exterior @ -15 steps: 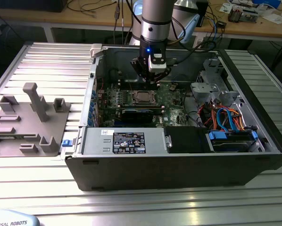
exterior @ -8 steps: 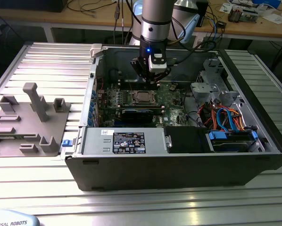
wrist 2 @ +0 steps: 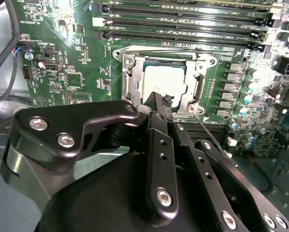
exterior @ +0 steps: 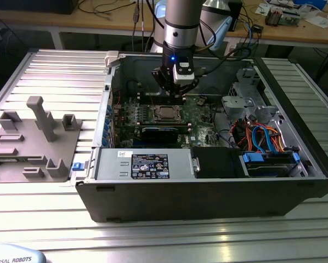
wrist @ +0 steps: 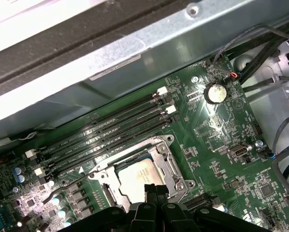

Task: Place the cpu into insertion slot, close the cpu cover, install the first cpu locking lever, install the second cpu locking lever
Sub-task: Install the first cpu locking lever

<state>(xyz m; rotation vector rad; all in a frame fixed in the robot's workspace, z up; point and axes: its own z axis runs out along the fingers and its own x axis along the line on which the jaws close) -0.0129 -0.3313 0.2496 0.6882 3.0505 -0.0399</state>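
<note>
Black claw (wrist 2: 163, 100) narrow, holding nothing, tips at edge of thin silvery windowed cpu cover (wrist 2: 130, 77). Dull silver-grey square cpu (wrist 2: 166, 79) seated just ahead. Thin wire lever (wrist 2: 212, 136) alongside looks unlatched. Judgement: push steadily, stay off the board.

Second wrist view: tool (wrist 2: 160, 100) body blocks much of the green board (wrist 2: 77, 63); the cpu (wrist 2: 165, 79) edge and cpu cover (wrist 2: 127, 79) side nearest the tool are hidden behind it. First wrist view: the tool is cut off by the picture's edge and covers 1 edge of the cpu. Exterior view: insertion slot (exterior: 165, 113) too small to tell cover from chip; grey fixture plate (exterior: 35, 148) on the worktop (exterior: 208, 238) cut by the exterior view's left edge; case front wall (exterior: 208, 192) hides part of the board
</note>
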